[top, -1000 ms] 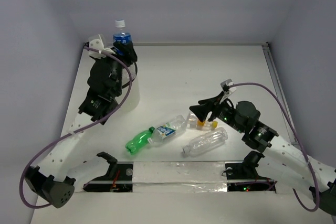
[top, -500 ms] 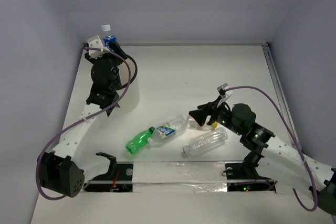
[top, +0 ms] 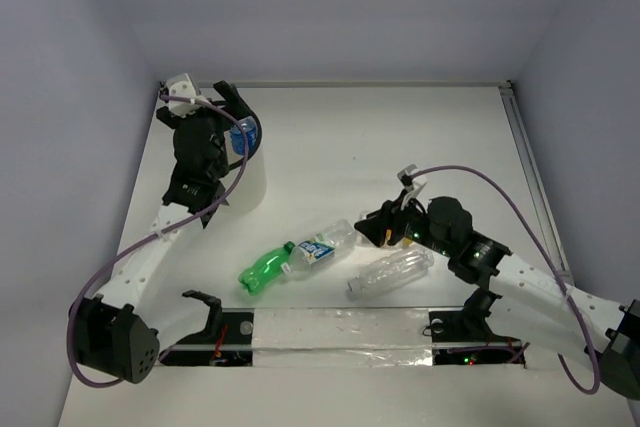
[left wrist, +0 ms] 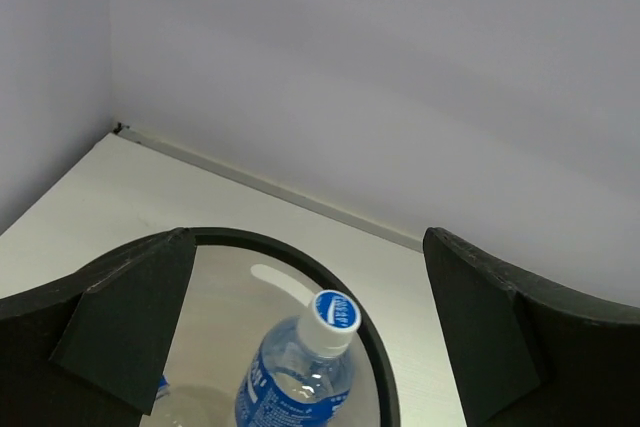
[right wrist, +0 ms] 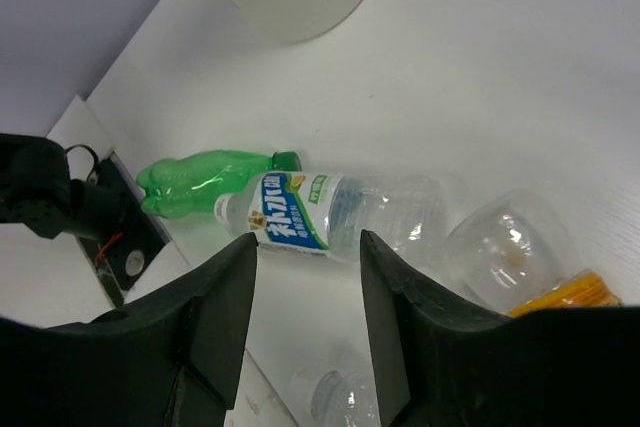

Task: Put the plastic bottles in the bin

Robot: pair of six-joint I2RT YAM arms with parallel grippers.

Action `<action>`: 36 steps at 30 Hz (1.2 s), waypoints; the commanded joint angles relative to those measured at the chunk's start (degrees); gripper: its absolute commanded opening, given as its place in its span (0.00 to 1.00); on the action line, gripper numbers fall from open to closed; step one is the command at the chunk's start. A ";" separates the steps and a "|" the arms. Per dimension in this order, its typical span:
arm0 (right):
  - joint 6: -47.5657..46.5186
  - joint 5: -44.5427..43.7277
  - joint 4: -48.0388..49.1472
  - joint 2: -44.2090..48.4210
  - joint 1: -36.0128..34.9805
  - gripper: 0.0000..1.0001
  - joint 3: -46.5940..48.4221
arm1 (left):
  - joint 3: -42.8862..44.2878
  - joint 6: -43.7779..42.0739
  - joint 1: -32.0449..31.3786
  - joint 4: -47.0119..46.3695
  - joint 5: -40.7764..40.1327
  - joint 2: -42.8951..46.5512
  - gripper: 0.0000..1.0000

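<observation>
Left gripper (left wrist: 305,319): jaws apart above bin (left wrist: 378,372), blue bottle (left wrist: 298,372) inside. Right gripper (right wrist: 308,322): jaws apart over crowded clear bottles (right wrist: 345,209). Risks pinching two, or rolling one away.

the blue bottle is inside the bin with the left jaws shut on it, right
Not quite: the blue bottle is inside the bin, but the left gripper has its jaws open, clear of the bottle. The left wrist view shows it.
</observation>
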State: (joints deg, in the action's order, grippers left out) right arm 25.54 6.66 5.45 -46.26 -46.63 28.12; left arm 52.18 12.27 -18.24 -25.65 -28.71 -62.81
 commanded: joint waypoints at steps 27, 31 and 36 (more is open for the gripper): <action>-41.88 -3.84 -17.14 -50.41 -28.51 0.89 44.38 | 9.60 6.10 0.22 38.48 28.35 25.54 0.54; -45.92 -6.47 -21.00 -56.29 -29.04 0.90 48.60 | 11.27 4.96 0.22 38.92 31.70 25.45 0.54; -48.13 -9.21 -24.00 -60.25 -29.57 0.91 53.44 | 10.22 5.30 0.22 37.26 30.82 28.17 0.54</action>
State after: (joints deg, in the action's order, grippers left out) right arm -18.68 -0.19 -15.73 -105.38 -75.53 77.23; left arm 61.39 18.26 -18.24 14.20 1.28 -36.53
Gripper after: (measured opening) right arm 0.907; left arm 0.542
